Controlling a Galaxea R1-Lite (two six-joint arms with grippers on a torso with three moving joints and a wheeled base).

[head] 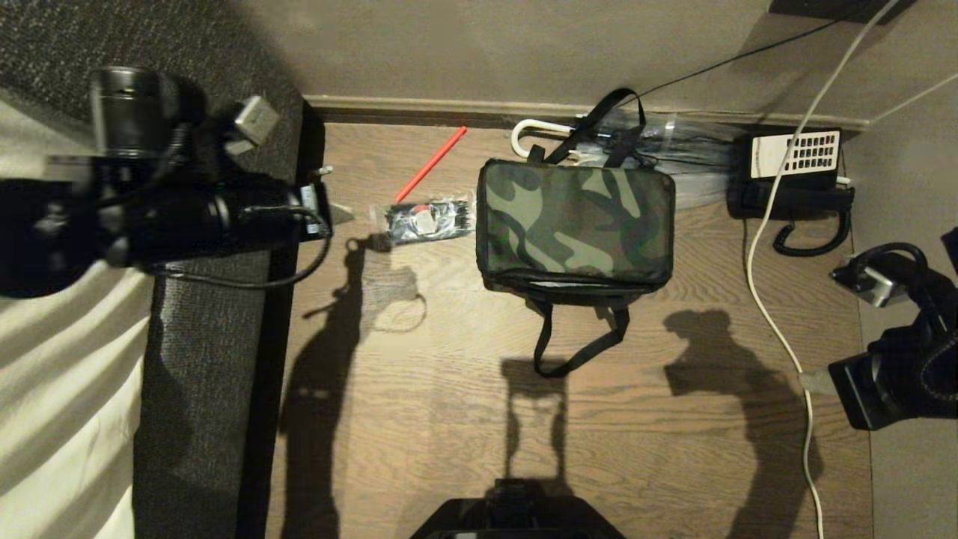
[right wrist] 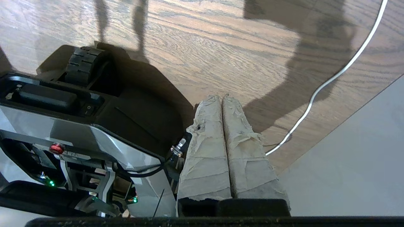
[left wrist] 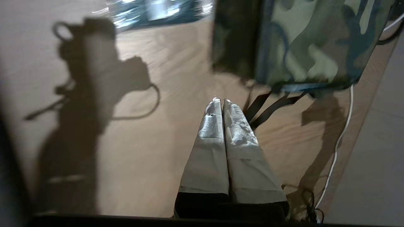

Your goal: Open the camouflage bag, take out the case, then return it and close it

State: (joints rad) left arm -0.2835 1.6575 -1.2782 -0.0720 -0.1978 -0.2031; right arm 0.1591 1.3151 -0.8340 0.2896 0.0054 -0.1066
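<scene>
Taped fingers [left wrist: 217,126] of the left end effector [left wrist: 221,100] are pressed together, with nothing held, above the wooden floor [head: 449,419]. Ahead of it and to one side, the camouflage bag [head: 575,224] is seen lying zipped, well apart. Beside the robot base [right wrist: 94,126], the right end effector [right wrist: 222,96] is likewise closed and empty.

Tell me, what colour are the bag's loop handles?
Black. The camouflage bag has black handles, clearest in the head view.
</scene>
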